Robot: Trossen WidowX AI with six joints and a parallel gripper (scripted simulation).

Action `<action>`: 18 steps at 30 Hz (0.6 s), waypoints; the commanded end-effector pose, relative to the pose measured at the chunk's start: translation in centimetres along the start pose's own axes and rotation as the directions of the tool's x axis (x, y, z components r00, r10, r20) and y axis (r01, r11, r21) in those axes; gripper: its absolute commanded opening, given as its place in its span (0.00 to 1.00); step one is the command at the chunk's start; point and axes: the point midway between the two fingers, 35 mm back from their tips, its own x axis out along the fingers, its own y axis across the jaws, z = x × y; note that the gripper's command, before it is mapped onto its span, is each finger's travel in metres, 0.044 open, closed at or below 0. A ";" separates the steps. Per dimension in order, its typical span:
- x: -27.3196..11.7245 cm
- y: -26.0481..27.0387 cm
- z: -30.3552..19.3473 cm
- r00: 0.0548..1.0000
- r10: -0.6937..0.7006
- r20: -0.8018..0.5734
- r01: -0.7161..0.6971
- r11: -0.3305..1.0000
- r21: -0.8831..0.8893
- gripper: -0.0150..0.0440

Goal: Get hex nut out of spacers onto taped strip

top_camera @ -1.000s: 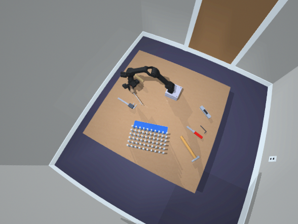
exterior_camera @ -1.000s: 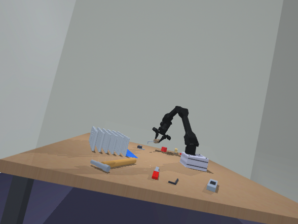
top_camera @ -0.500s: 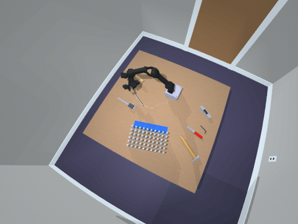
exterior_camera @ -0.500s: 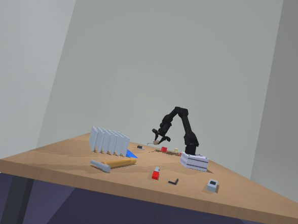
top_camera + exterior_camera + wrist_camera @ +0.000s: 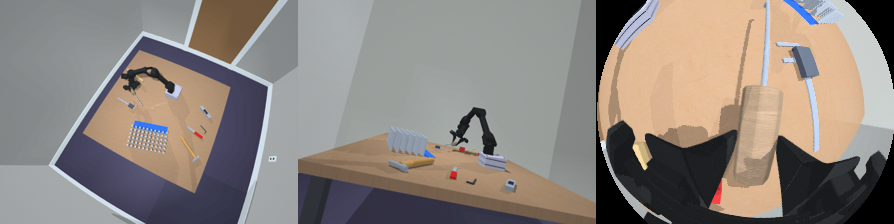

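Observation:
My gripper point(image 5: 132, 89) point(image 5: 455, 143) point(image 5: 757, 140) is shut on the wooden handle of the hook tool point(image 5: 138, 99) point(image 5: 448, 145) point(image 5: 761, 107). It holds the tool above the table, its thin metal shaft pointing away from the fingers and its bent tip hanging down in the exterior view. The standing metal spacers point(image 5: 148, 145) point(image 5: 407, 143) are in upright rows, well apart from the tool, and partly show at the top right of the wrist view. The blue taped strip point(image 5: 150, 125) point(image 5: 429, 154) point(image 5: 801, 11) runs along their front. I cannot make out the nut.
A caliper point(image 5: 131, 105) point(image 5: 805, 61) lies beside the tool. A yellow piece point(image 5: 139, 79) point(image 5: 641, 155) and a red block point(image 5: 462, 149) lie near the arm. A hammer point(image 5: 188, 147), red-handled tool point(image 5: 198, 135), hex key point(image 5: 473, 182) and grey device point(image 5: 510, 185) lie across the table.

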 end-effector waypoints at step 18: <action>1.9 0.8 -0.1 1.000 -0.003 0.006 0.003 1.000 0.006 0.25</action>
